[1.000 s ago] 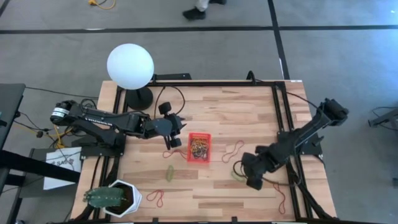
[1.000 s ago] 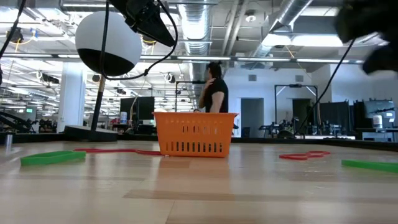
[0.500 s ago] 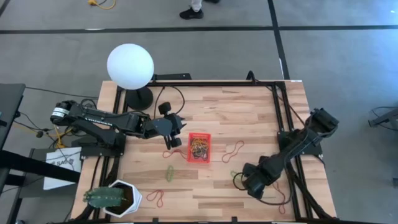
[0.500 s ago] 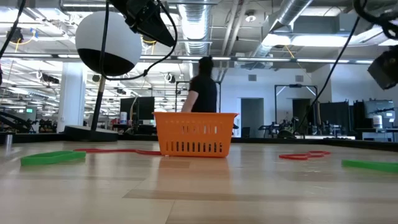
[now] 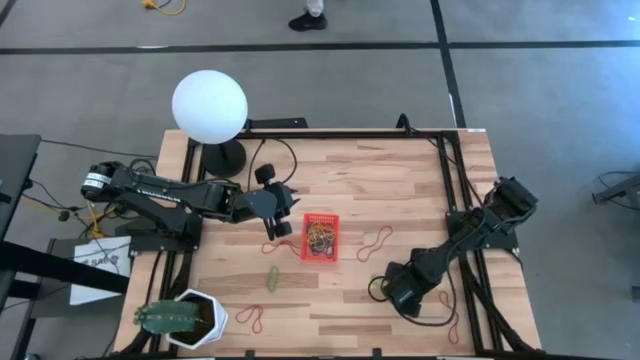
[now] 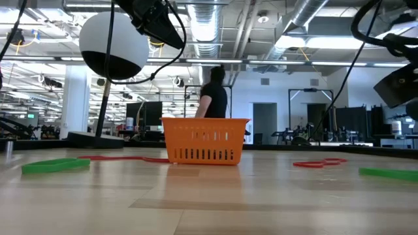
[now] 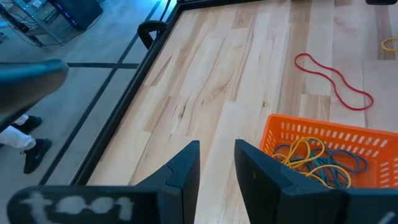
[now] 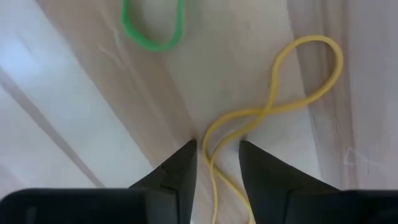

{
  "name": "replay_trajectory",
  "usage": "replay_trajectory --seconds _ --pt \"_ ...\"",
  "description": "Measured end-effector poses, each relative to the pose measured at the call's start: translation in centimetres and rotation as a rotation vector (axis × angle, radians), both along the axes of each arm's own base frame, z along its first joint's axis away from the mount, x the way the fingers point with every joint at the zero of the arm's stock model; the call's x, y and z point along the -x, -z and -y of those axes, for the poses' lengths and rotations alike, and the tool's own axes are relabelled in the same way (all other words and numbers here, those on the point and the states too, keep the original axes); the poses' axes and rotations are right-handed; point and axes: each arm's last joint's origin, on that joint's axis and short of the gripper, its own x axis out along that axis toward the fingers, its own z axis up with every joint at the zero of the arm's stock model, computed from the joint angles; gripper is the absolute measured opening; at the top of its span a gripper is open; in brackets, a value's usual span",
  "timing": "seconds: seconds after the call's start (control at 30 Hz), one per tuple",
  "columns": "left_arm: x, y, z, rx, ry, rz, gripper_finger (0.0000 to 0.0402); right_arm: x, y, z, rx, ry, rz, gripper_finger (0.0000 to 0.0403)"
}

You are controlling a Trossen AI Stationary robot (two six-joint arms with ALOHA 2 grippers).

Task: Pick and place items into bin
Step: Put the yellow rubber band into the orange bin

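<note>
The red bin [image 5: 321,237] stands mid-table with several rubber bands in it [image 7: 314,163]. My right gripper [image 8: 217,149] points steeply down at the near right of the table [image 5: 398,290], open. Its fingertips stand on either side of two strands of a yellow band [image 8: 273,109] that lies flat in a figure eight. A green band [image 8: 152,31] lies just beyond it. My left gripper [image 7: 216,149] hovers left of the bin [image 5: 281,226], open a little, with nothing between its fingers.
Loose bands lie on the wood: red [image 5: 376,243] right of the bin, green [image 5: 271,277] at its near left, red [image 5: 250,318] beside the white plant pot [image 5: 190,318], red [image 5: 452,322] near right. A globe lamp [image 5: 209,106] stands far left. A person [image 6: 213,98] walks beyond the table.
My right gripper has come down toward the table and a little toward its near edge and left, tipping to point more steeply down over the yellow band. The person behind the table has turned and stepped left.
</note>
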Motion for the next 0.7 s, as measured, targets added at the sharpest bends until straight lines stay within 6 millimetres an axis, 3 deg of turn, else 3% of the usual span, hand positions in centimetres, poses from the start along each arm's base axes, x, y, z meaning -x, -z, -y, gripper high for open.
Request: replay_trajectory --seconds 0.1,0.27,0.37,0.6,0.7 --pt "0.0 0.0 0.0 0.005 0.007 -0.001 0.0091 -0.1 0.0 -0.1 -0.029 -0.031 0.002 0.0092" --pt "0.0 0.0 0.0 0.010 0.013 -0.001 0.0091 -0.2 -0.2 -0.2 -0.067 -0.050 0.011 0.0019" --pt "0.0 0.0 0.0 0.010 0.013 -0.001 0.0091 -0.8 -0.8 -0.4 -0.095 -0.044 0.060 0.0009" --pt "-0.1 -0.1 0.1 0.012 0.014 0.013 0.0091 -2.9 -5.0 -0.6 -0.127 -0.143 0.245 0.0004" --pt "-0.1 -0.1 0.1 0.012 0.014 0.013 0.0091 -3.8 -7.6 -0.2 -0.046 -0.253 0.375 0.0002"
